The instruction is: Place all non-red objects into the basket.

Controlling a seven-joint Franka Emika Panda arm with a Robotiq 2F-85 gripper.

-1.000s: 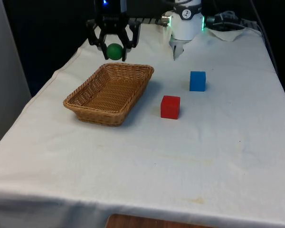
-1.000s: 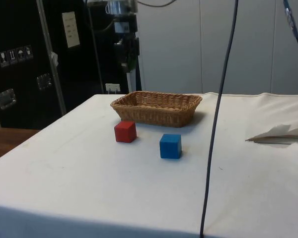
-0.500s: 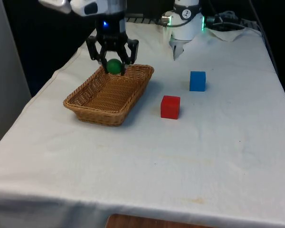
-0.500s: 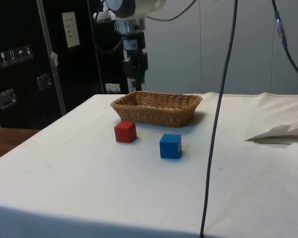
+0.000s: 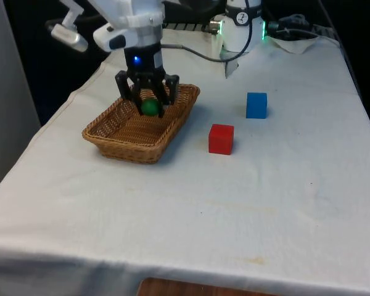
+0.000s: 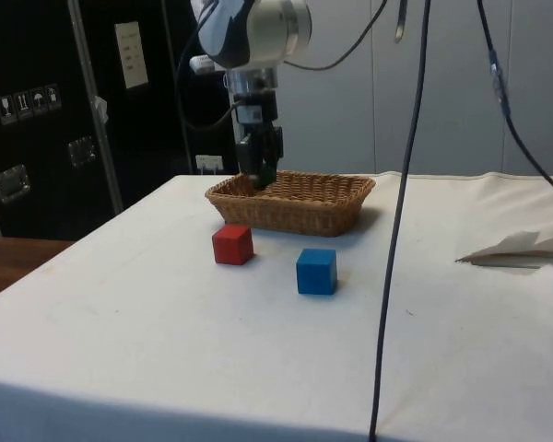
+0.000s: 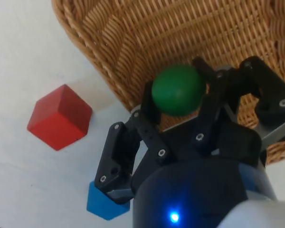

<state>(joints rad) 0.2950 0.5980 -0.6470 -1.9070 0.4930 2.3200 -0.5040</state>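
My gripper is shut on a green ball and hangs low inside the near end of the wicker basket. In the wrist view the green ball sits between the black fingers above the basket's woven wall. From the side, the gripper dips below the basket's rim. A red cube rests on the cloth to the front view's right of the basket. The blue cube stands farther back and to the right.
The basket lies on the front view's left half of the table. A crumpled white sheet lies near the robot's base. A black cable hangs down in front of the side camera.
The gripper has come down with the green ball from above the basket's near end into the basket and a little away from the camera. The cubes have not moved.
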